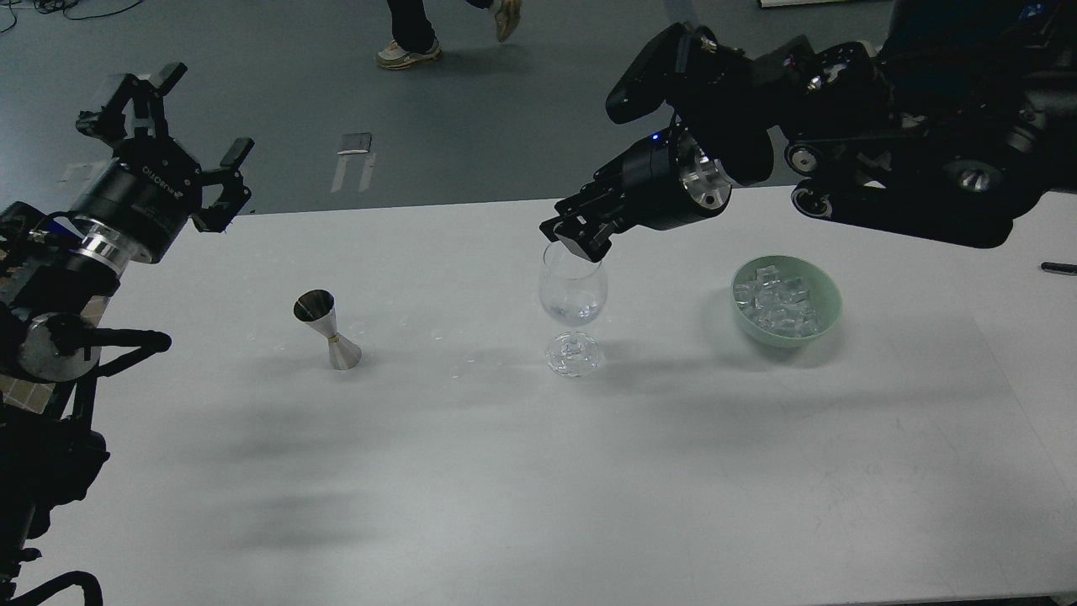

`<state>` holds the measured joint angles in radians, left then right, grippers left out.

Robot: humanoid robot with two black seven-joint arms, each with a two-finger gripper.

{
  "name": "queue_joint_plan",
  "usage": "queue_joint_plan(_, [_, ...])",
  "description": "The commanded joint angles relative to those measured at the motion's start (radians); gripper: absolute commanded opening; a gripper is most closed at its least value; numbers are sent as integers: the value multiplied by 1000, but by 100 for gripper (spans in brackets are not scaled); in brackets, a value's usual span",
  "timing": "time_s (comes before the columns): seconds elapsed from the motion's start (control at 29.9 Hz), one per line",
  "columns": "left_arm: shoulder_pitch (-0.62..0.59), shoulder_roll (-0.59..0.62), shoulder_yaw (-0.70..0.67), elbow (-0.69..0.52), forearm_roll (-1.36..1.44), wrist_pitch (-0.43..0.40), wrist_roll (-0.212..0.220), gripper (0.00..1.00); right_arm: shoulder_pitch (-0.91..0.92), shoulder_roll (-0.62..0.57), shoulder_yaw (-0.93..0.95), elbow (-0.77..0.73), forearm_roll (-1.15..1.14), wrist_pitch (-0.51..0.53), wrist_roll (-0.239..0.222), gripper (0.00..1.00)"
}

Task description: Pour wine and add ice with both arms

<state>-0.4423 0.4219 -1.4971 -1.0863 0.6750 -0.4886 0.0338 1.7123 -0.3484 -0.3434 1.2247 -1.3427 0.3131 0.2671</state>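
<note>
A clear stemmed wine glass (573,296) stands upright at the middle of the white table (505,471), with something clear and glassy low in its bowl. My right gripper (579,239) hangs right over the glass's rim, fingertips pointing down into its mouth. Its dark fingers sit close together, and I cannot tell if they hold anything. The ice (776,305), several clear cubes, fills a pale green bowl (829,296) to the right of the glass. My left gripper (168,126) is raised at the far left, fingers spread open and empty.
A steel hourglass-shaped jigger (326,328) stands left of the glass. A black pen (1058,268) lies at the table's right edge. A person's feet (408,52) are on the floor beyond the table's far edge. My right arm (892,160) spans above the bowl.
</note>
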Motion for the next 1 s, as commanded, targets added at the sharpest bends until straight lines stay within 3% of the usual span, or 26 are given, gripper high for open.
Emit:
queue_joint_plan(0.0, [2, 0, 0, -7, 0, 0, 0, 98, 1, 5, -3, -5, 2, 20, 1, 5])
queue_joint_plan(0.2, [2, 0, 0, -7, 0, 0, 0, 98, 1, 2, -28, -5, -1, 35, 1, 6])
queue_joint_plan(0.37, [4, 0, 0, -7, 0, 0, 0, 98, -11, 3, -37, -5, -1, 34, 1, 12])
queue_joint_plan(0.84, [4, 1, 0, -6, 0, 0, -2, 98, -16, 5, -37, -5, 14, 15, -2, 52])
queue_joint_plan(0.97, [2, 3, 0, -6, 0, 0, -2, 98, -16, 3, -37, -4, 14, 14, -2, 54])
